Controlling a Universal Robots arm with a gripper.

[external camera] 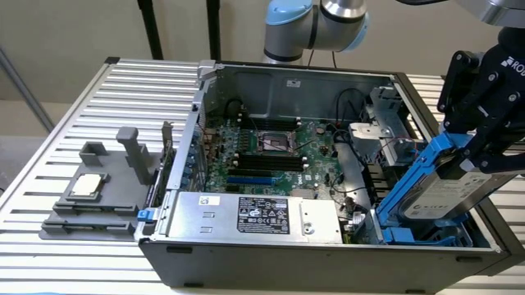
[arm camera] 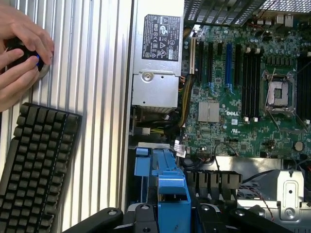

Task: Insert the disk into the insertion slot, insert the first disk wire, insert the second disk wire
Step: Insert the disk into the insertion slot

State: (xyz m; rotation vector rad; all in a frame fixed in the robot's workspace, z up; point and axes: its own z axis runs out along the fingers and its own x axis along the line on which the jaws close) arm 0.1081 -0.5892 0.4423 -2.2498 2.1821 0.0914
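Silver power supply point(external camera: 254, 215) sits lower middle of the exterior view, well apart from the action. Lower right, the gripper point(external camera: 480, 161) is clamped on the disk point(external camera: 447, 196), tilted, bottom end at the mouth of the insertion slot point(external camera: 410, 236). So it's not seated yet, and I'd guess both wire steps are undone. Case wall point(external camera: 496, 233) is tight on its right, and cables point(external camera: 348, 178) crowd its left.

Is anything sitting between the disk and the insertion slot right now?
Nothing visible does. The gripper holds the disk tilted, its lower end at the insertion slot and its blue rails. The wires lie beside the slot, toward the motherboard, off the path. The slot's inside under the disk is hidden.
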